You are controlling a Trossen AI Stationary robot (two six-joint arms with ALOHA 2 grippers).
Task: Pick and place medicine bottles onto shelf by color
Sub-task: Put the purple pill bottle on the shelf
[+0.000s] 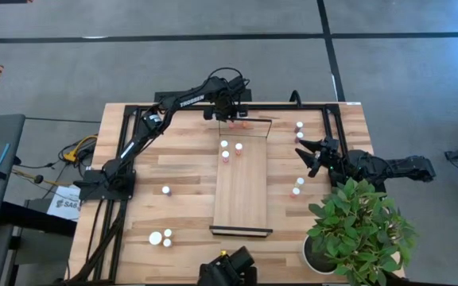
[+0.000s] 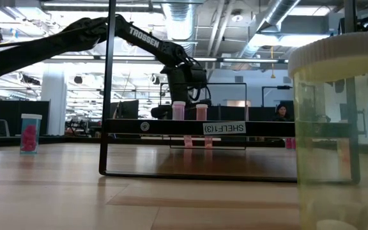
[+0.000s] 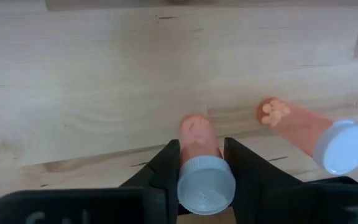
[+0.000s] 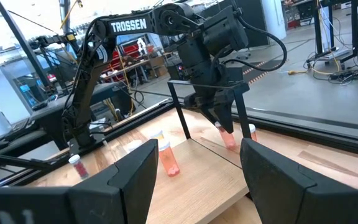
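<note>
Left tool (image 3: 201,163): at top centre of the high view, just past the shelf's far end; fingers pinch a pale orange bottle (image 3: 202,167) just under its white cap.
Held bottle: long axis upright, cap up, base on or just above the table.
Neighbour bottle (image 3: 316,135): just beside it, also upright.
Right tool (image 1: 315,156): spread wide, empty, at the desk's (image 1: 181,171) right side.

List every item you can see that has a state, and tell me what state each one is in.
left gripper: shut on a pink bottle at the shelf's far end
second pink bottle: upright beside it, free
right gripper: open, empty, waiting right of the shelf
shelf: lying flat, bottles standing on it
plant: upright at the table's near right corner
</note>
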